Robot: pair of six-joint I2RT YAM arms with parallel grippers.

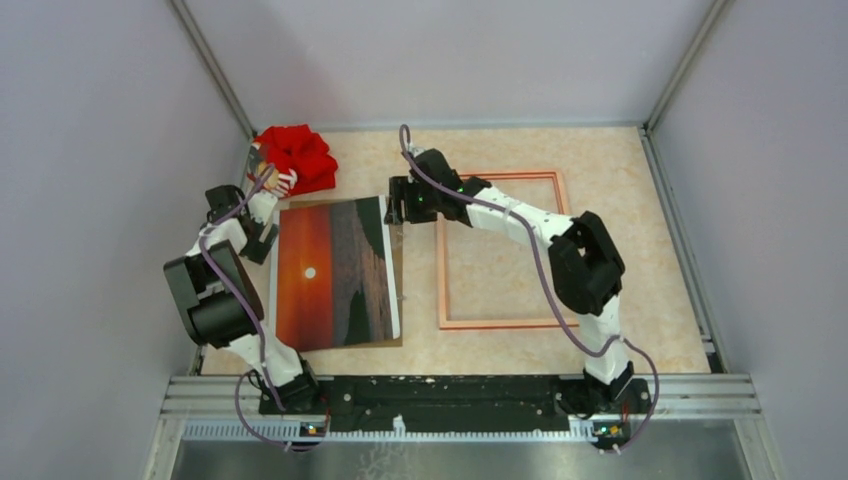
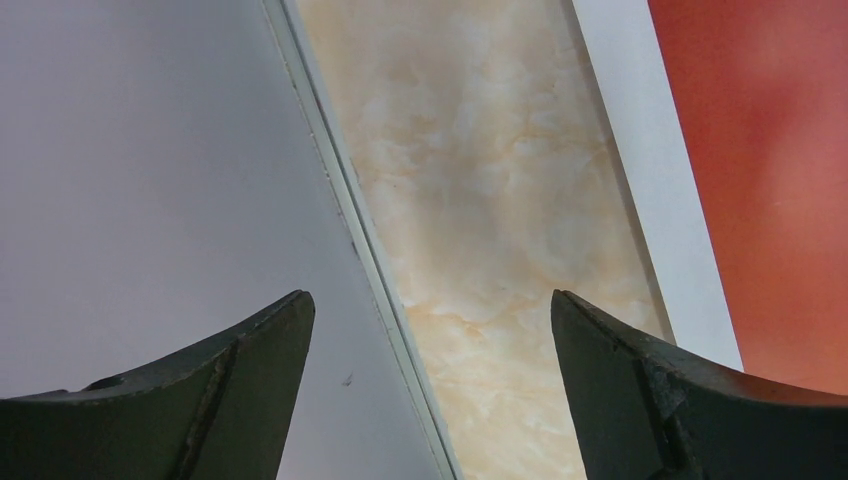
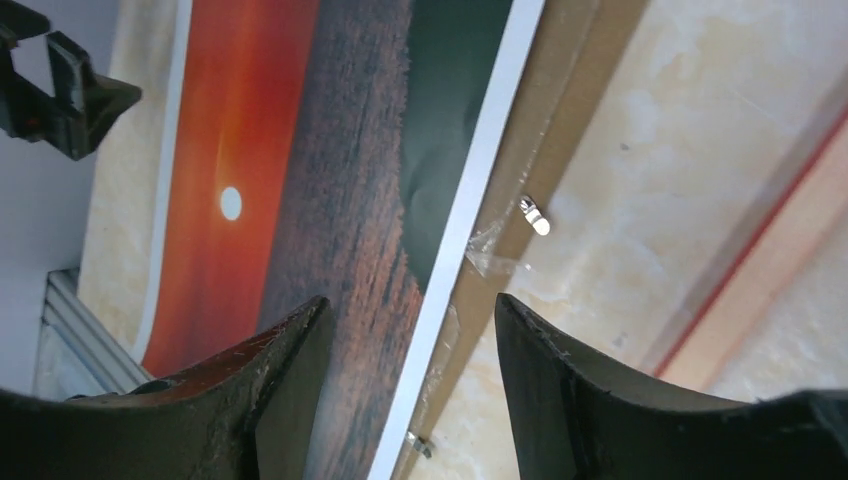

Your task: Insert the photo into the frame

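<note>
Left gripper [image 2: 430,300]: jaws wide, empty; photo [image 2: 770,180] just outside them.
Right gripper [image 3: 412,300]: jaws apart, empty; photo's edge between them.

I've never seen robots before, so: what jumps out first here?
The big sunset photo, red-orange with a small white sun, lies left of centre on the table. To its right lies an empty thin frame, and the right gripper is open over the photo's far right corner. A crumpled red cloth sits in the far left corner.
</note>
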